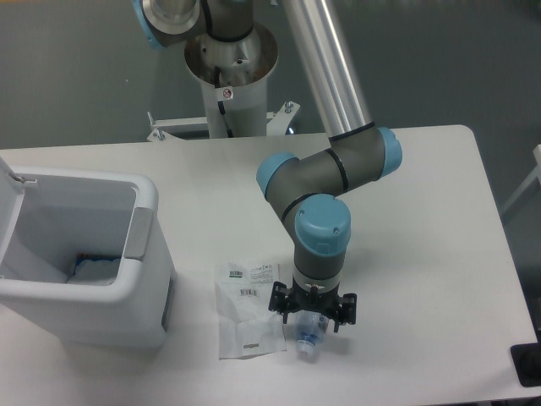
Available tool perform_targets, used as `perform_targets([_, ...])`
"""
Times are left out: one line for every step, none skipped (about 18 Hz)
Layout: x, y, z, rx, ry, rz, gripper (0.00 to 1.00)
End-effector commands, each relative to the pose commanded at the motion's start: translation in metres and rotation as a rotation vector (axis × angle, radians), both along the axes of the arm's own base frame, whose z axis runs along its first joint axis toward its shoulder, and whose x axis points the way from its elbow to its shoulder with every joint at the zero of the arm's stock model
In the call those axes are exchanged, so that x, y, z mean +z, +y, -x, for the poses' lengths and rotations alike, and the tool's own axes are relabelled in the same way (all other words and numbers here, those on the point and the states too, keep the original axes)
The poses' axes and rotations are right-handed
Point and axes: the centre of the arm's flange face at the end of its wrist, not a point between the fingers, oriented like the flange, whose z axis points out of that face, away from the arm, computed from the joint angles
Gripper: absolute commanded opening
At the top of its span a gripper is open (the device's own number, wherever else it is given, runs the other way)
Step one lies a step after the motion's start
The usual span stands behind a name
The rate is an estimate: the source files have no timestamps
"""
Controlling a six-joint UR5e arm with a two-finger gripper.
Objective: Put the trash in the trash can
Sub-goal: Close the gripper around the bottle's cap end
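Below my claw (312,311) lies the bottle (309,332), and only its lower end with the cap shows under my wrist. Its long axis seems to run from the far side toward the near edge of the worktop (423,254), the cap end pointing to the near edge and a little to the left in the picture. My claw hangs straight down over it, the fingers on both sides of the bottle, but I cannot tell if they press it or stand apart from it.

Just beside the claw, on the picture's left, the plastic bag (247,309) lies flat, its long side also running far to near, its right edge close to the bottle. Farther on that same side stands the trash can (139,279), its lid (10,211) up and the opening free from above. Bare worktop lies between the bag and the can. On the other side of the claw the worktop is wide and bare up to its right edge. The near edge is close behind the bottle's cap.
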Motion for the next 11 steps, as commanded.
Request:
perform_targets([-0.003, 0.0001, 0.0003, -0.001, -0.001, 0.003, 1.0])
perform_targets([-0.0073, 0.0002, 0.0014, 0.0, 0.0, 0.01, 1.0])
perform_targets([-0.0086, 0.0002, 0.0023, 0.001, 0.004, 0.014, 1.0])
perform_targets([-0.0101, 0.0001, 0.0007, -0.001, 0.001, 0.017, 1.0])
perform_targets([-0.0106, 0.0012, -0.0013, -0.004, 0.001, 0.017, 1.0])
perform_targets([-0.0098, 0.0029, -0.0025, -0.007, 0.003, 0.016, 1.0])
perform_targets([-0.0091, 0.0033, -0.0022, -0.005, 0.004, 0.014, 0.94])
perform_targets([-0.0089, 0.0034, -0.0021, -0.005, 0.005, 0.013, 0.83])
perform_targets([-0.0089, 0.0039, -0.0028, -0.005, 0.006, 0.014, 0.78])
perform_targets([-0.0089, 0.0039, -0.0028, -0.007, 0.006, 0.015, 0.78])
perform_targets([-0.0079, 0.0039, -0.0029, -0.007, 0.007, 0.014, 0.78])
